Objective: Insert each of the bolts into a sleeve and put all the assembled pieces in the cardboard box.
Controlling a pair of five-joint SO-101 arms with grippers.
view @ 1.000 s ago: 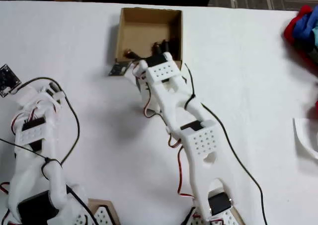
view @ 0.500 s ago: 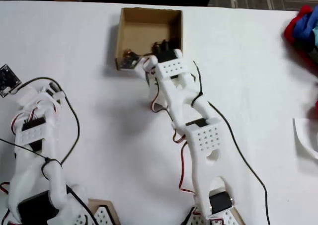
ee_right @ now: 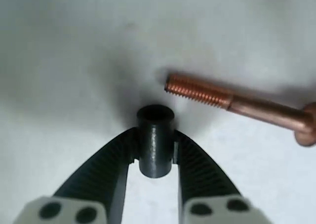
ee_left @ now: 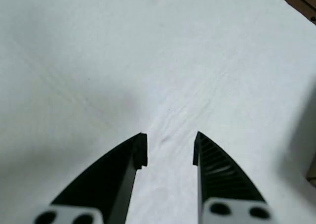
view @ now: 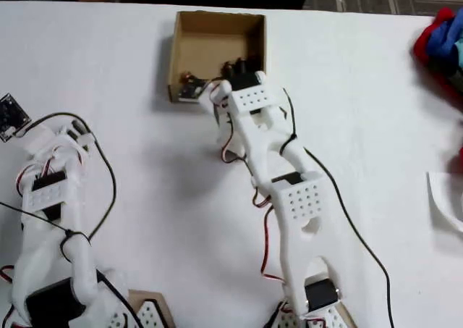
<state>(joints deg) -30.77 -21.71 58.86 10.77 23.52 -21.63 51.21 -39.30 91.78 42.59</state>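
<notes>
The black sleeve (ee_right: 155, 147) is pinched between the jaws of the right gripper (ee_right: 154, 146), over the white table (view: 130, 53). The copper bolt (ee_right: 237, 105) lies near it, not touching. This arm's wrist is at the cardboard box (view: 217, 18) near wall. The left gripper (ee_left: 169, 150), jaws spread, hangs over bare cloth by the left edge.

- The cardboard box (view: 210, 42) is set at the table's (view: 347, 89) far middle.
- The bolt (ee_right: 237, 105) is laid just beside the sleeve (ee_right: 155, 147) held in the right gripper (ee_right: 154, 137).
</notes>
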